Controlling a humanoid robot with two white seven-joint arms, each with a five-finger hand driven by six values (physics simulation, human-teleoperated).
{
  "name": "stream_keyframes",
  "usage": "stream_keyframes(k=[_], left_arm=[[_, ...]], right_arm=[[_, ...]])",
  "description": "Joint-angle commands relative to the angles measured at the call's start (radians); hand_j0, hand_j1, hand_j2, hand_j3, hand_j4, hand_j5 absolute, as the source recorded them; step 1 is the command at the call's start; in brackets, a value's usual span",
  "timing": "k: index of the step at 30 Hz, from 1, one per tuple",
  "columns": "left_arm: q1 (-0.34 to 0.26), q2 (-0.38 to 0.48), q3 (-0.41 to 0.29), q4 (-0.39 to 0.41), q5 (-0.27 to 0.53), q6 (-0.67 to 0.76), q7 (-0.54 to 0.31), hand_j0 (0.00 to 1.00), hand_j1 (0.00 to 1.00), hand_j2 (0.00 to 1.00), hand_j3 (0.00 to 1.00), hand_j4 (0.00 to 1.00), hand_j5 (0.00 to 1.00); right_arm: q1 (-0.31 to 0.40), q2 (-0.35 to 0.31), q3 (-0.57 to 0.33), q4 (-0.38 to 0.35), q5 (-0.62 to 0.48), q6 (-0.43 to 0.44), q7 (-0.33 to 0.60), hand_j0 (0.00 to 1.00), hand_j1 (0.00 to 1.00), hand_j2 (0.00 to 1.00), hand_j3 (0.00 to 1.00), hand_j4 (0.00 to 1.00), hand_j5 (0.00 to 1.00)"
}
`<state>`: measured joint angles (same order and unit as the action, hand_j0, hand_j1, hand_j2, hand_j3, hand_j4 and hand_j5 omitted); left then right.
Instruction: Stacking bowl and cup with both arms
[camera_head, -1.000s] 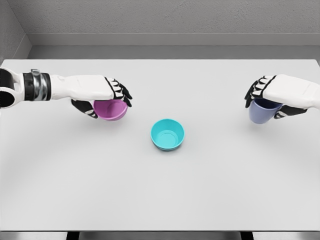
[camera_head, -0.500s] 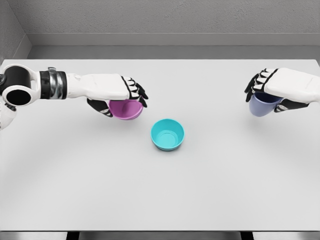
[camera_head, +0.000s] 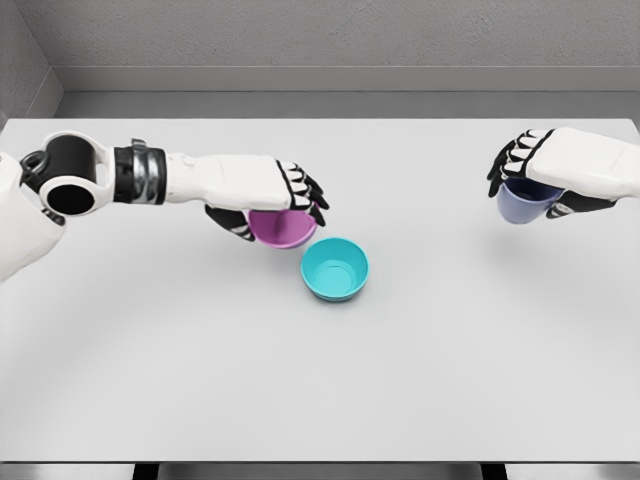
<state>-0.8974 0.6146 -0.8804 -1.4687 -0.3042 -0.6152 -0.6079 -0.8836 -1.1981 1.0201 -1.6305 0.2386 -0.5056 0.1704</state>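
Observation:
A teal bowl (camera_head: 335, 269) sits upright near the middle of the white table (camera_head: 320, 380). My left hand (camera_head: 282, 205) is shut on a purple bowl (camera_head: 281, 229), held just above the table and just left of and behind the teal bowl, its rim nearly over the teal rim. At the far right my right hand (camera_head: 530, 185) is shut on a blue-grey cup (camera_head: 524, 205), lifted off the table. The fingers cover the tops of both held items.
A grey wall runs behind the table's far edge. The table's front edge lies along the bottom of the view.
My left hand has carried the purple bowl rightward toward the teal bowl. My right hand has raised the cup slightly. The teal bowl has not moved.

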Motion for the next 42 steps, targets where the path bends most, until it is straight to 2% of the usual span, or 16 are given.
stream_keyframes(k=[1, 18, 29, 42], left_arm=[[0.000, -0.007, -0.006, -0.013, 0.010, 0.004, -0.003, 0.79, 0.79, 0.79, 0.79, 0.79, 0.79], [-0.011, -0.047, -0.066, -0.041, -0.004, 0.004, -0.003, 0.79, 0.79, 0.79, 0.79, 0.79, 0.79], [-0.017, -0.081, -0.088, -0.042, -0.018, 0.004, -0.003, 0.79, 0.79, 0.79, 0.79, 0.79, 0.79], [-0.017, -0.104, -0.101, -0.041, -0.019, 0.004, -0.003, 0.80, 0.80, 0.80, 0.80, 0.80, 0.80]], right_arm=[[0.000, 0.002, -0.002, 0.000, -0.005, 0.001, 0.000, 0.58, 0.58, 0.58, 0.58, 0.58, 0.58], [-0.021, 0.029, 0.000, -0.002, -0.004, -0.001, 0.000, 0.58, 0.58, 0.58, 0.58, 0.58, 0.58], [-0.038, 0.048, 0.000, -0.063, 0.005, -0.001, 0.000, 0.58, 0.58, 0.58, 0.58, 0.58, 0.58], [-0.051, 0.060, 0.000, -0.078, 0.008, -0.001, 0.001, 0.58, 0.58, 0.58, 0.58, 0.58, 0.58]])
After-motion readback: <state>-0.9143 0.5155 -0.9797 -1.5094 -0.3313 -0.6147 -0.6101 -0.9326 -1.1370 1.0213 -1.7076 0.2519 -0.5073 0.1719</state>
